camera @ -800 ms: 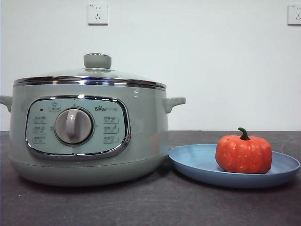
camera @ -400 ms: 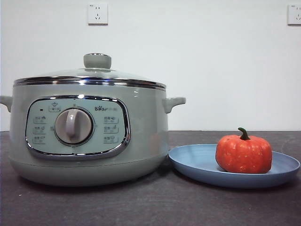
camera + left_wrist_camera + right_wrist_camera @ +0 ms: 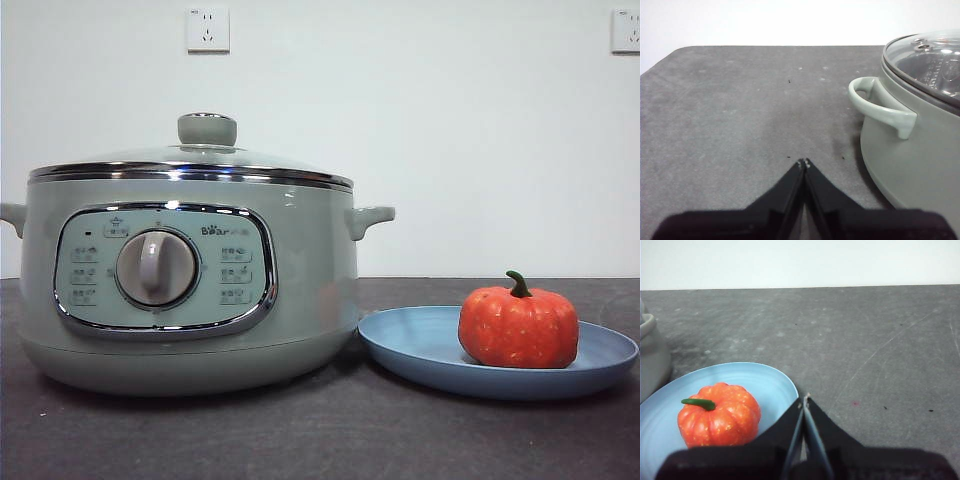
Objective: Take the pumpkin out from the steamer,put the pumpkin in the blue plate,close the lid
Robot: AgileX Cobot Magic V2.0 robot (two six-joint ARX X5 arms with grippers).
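The sage-green steamer point(image 3: 190, 280) stands at the left with its glass lid point(image 3: 200, 160) resting on its rim, knob on top. The orange pumpkin point(image 3: 518, 327) sits upright in the blue plate point(image 3: 420, 345) just right of the steamer. In the right wrist view the pumpkin point(image 3: 719, 415) lies in the plate point(image 3: 755, 380), close beside my right gripper point(image 3: 804, 400), which is shut and empty. My left gripper point(image 3: 803, 163) is shut and empty over bare table, beside the steamer's side handle point(image 3: 880, 107). Neither arm shows in the front view.
Dark grey table point(image 3: 320, 440) runs under everything, with a white wall and two sockets point(image 3: 208, 28) behind. In the left wrist view the table's rounded far corner point(image 3: 680, 52) shows.
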